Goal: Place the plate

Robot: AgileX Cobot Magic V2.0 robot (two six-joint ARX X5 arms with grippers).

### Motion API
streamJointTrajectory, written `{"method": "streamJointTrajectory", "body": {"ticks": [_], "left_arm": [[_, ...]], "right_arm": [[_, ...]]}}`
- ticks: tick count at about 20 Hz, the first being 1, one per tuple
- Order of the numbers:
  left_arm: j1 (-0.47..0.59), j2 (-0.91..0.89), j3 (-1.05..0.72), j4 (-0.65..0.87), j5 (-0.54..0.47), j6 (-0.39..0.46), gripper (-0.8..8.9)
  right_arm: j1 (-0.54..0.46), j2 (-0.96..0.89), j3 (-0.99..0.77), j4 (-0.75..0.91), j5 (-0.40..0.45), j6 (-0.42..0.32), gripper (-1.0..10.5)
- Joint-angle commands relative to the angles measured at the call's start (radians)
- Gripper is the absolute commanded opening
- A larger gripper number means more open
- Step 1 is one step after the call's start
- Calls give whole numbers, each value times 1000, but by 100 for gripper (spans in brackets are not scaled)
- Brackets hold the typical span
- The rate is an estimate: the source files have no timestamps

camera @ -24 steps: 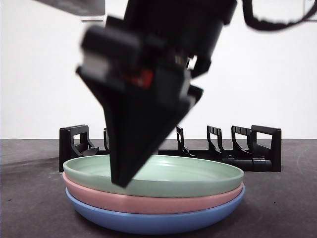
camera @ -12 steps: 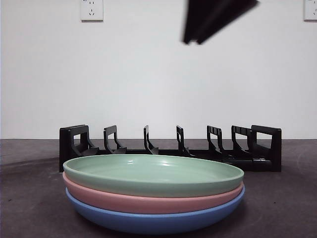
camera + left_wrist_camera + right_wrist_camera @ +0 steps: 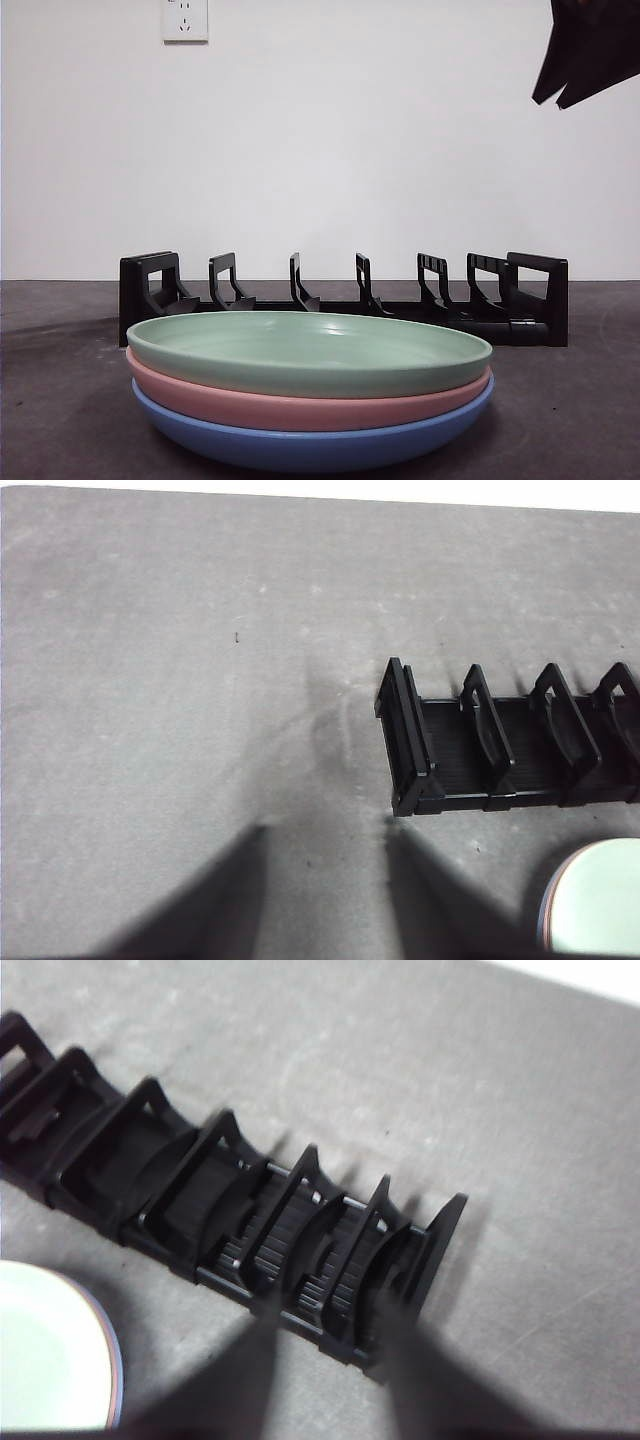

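Observation:
Three plates lie stacked near the front: a green plate [image 3: 310, 350] on top, a pink plate [image 3: 300, 408] under it, and a blue plate [image 3: 310, 447] at the bottom. A black plate rack [image 3: 345, 300] with several upright dividers stands behind them with no plate in it. My right gripper [image 3: 330, 1370] is open and empty, high above the rack's [image 3: 230, 1210] right end; it shows as a black tip [image 3: 585, 60] at the top right. My left gripper [image 3: 325, 900] is open and empty, above bare table beside the rack's [image 3: 500, 740] left end.
The table [image 3: 60, 400] is dark grey with a white wall behind. The stack's edge shows in the left wrist view [image 3: 600, 900] and the right wrist view [image 3: 50, 1350]. A wall socket [image 3: 185, 18] is at the upper left.
The arm that hung low over the green plate's left side has risen and swung away to the top right corner. The three plates have stayed stacked and still.

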Motion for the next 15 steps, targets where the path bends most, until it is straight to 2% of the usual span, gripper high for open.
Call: {"method": "streamJointTrajectory", "body": {"ticks": [1,11,12,13,15], "left_arm": [[-1,5,16,11,5,-4,7],[-1,-3,17,13,4,-4,8],[-1,-1,17,14,3,21,8],[0,-11,11,26,-2,65,8],[5,-90,-103,137,-2,49,8]], "right_arm": [[-1,6,13,14,-6,10,21],[0,2,13,46,-14,9,21],[0,2,13,46,-13,9,21],[0,2,13,46,-13,9,21],[0,2,13,46,-13,9,21]]}}
